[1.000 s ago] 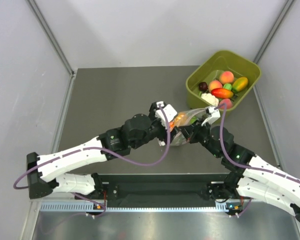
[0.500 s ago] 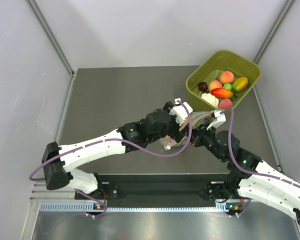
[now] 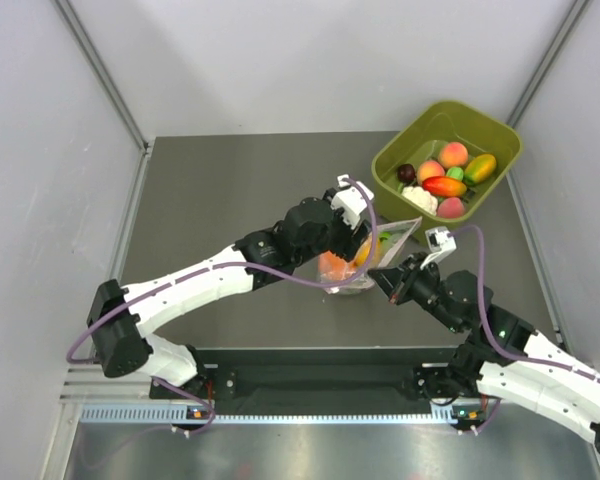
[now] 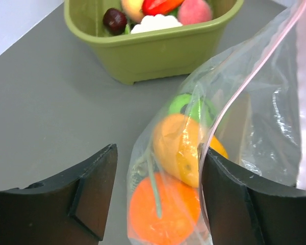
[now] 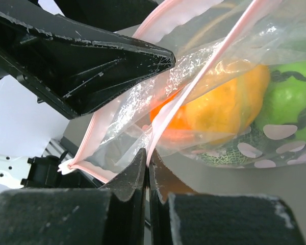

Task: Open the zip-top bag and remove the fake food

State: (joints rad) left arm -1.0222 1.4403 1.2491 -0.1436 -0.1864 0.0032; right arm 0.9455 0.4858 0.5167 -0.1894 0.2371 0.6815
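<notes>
The clear zip-top bag (image 3: 368, 258) is held up by its lip between both grippers, its pink zip strip (image 4: 255, 71) parted at the mouth. Inside are the fake food: a round orange fruit (image 4: 163, 214), a yellow-orange one (image 4: 181, 148) and a green one (image 4: 188, 108). My left gripper (image 3: 354, 238) is open, its two dark fingers (image 4: 92, 189) standing either side of the bag's fruit end (image 4: 158, 199). My right gripper (image 3: 393, 281) is shut on one lip of the pink strip (image 5: 149, 159). The other lip (image 5: 99, 135) hangs free near the left finger (image 5: 92, 56).
An olive-green tub (image 3: 395, 165) with several other toy foods stands at the back right, close behind the bag; it also shows in the left wrist view (image 4: 153, 56). Grey walls close in the table on both sides.
My left gripper swung right over the bag's mouth, then drew back a little and now straddles the fruit end. The bag is still in view, mouth parted. My right gripper pulled back slightly.
</notes>
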